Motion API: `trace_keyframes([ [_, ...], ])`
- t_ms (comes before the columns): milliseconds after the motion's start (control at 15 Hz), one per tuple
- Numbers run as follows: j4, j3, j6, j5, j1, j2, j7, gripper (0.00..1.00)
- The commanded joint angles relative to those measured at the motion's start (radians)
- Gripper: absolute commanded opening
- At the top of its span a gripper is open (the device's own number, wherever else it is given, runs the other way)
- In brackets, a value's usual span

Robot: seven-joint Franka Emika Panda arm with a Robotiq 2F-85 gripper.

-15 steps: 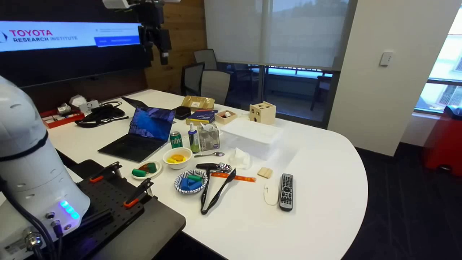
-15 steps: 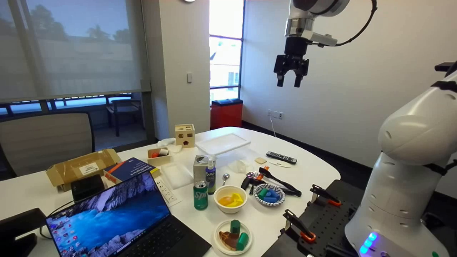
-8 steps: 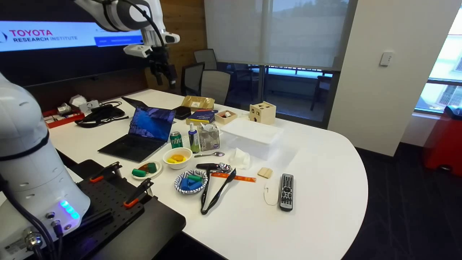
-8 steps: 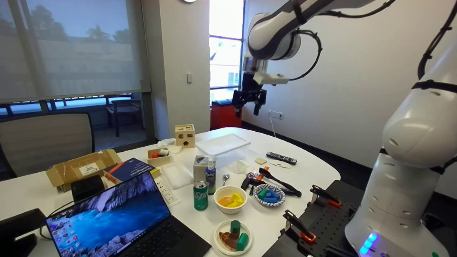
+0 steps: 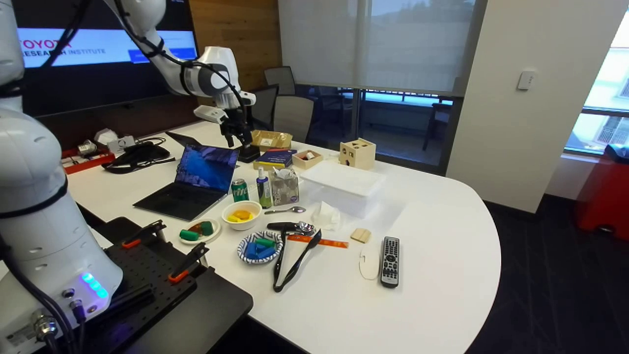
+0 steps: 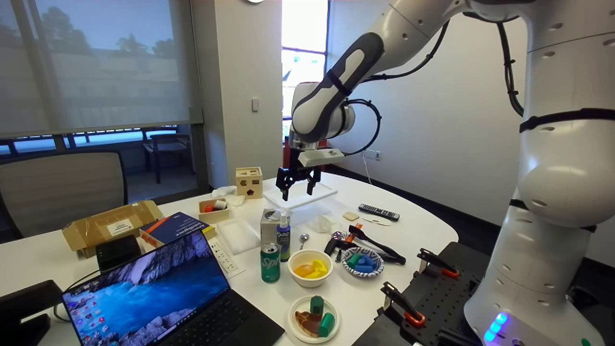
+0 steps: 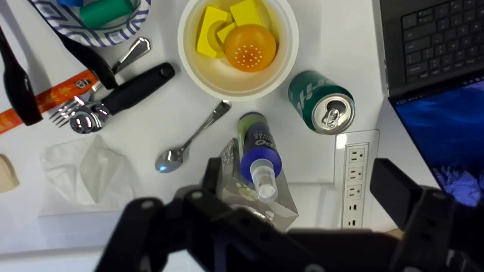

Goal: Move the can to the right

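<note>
Left to right in an exterior view: brown cardboard box (image 6: 113,223), then dark-blue book with orange strip (image 6: 175,228), both behind a black laptop (image 6: 153,288), screen up, blue water and rocks on it. Between laptop and bowl: the green metal soda can (image 6: 270,266) with white lettering, upright on the white table (image 6: 423,235). Near it but apart, upright purple spray bottle (image 6: 283,240); grey tissue box (image 6: 269,226) close behind. Black two-fingered gripper (image 6: 297,192) hangs in the air, released, fingers spread wide; wrist view puts bottle and tissue box in the gap, can beyond the fingertips, tab uppermost. Next, white round bowl (image 6: 310,283), yellow blocks and orange dome inside; cream round plate (image 6: 312,339) with green and brown pieces. Then blue-and-white patterned bowl (image 6: 363,275) of blue and green cylinders, black tongs (image 6: 376,244) beside it, grey-and-black remote (image 6: 378,212) farther back. Far right: white robot base (image 6: 523,288), blue lights lit.
</note>
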Motion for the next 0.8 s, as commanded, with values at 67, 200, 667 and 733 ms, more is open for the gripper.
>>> trace_keyframes([
  [67,0.189,-0.058,-0.01,-0.02,0.043,0.196,0.039,1.0],
  [200,0.251,-0.079,-0.017,-0.018,0.059,0.26,0.042,1.0],
  [667,0.352,-0.126,-0.024,-0.012,0.105,0.403,0.068,1.0],
  [733,0.362,-0.129,-0.026,-0.008,0.107,0.42,0.072,1.0],
])
